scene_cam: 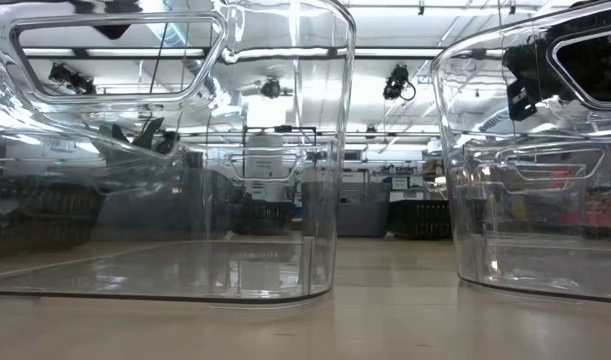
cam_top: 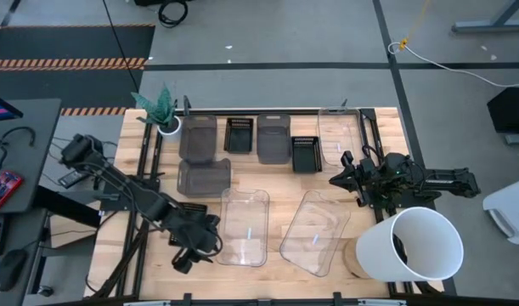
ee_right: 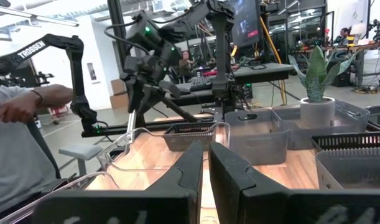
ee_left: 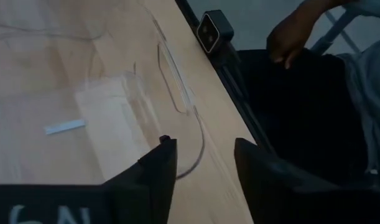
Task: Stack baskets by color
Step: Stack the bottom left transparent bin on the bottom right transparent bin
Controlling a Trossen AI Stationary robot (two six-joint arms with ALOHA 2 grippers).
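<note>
Two clear baskets (cam_top: 245, 225) (cam_top: 314, 231) rest bottom down on the near half of the table, and a third (cam_top: 338, 136) stands at the far right. Grey baskets (cam_top: 198, 136) (cam_top: 204, 177) (cam_top: 273, 138) and black slotted baskets (cam_top: 239, 134) (cam_top: 305, 153) fill the far half. My left gripper (cam_top: 191, 253) is open at the near left corner of the left clear basket. In the left wrist view the rim of that corner (ee_left: 199, 134) shows in front of the gap between the fingers of my left gripper (ee_left: 202, 149). My right gripper (ee_right: 205, 152) waits shut at the right edge.
A big white bucket (cam_top: 409, 245) stands at the near right corner. A potted plant (cam_top: 161, 110) sits at the far left. A person's hand (ee_left: 289, 37) and dark clothing show beyond the table's edge. A small camera (ee_left: 214, 31) is mounted on that edge.
</note>
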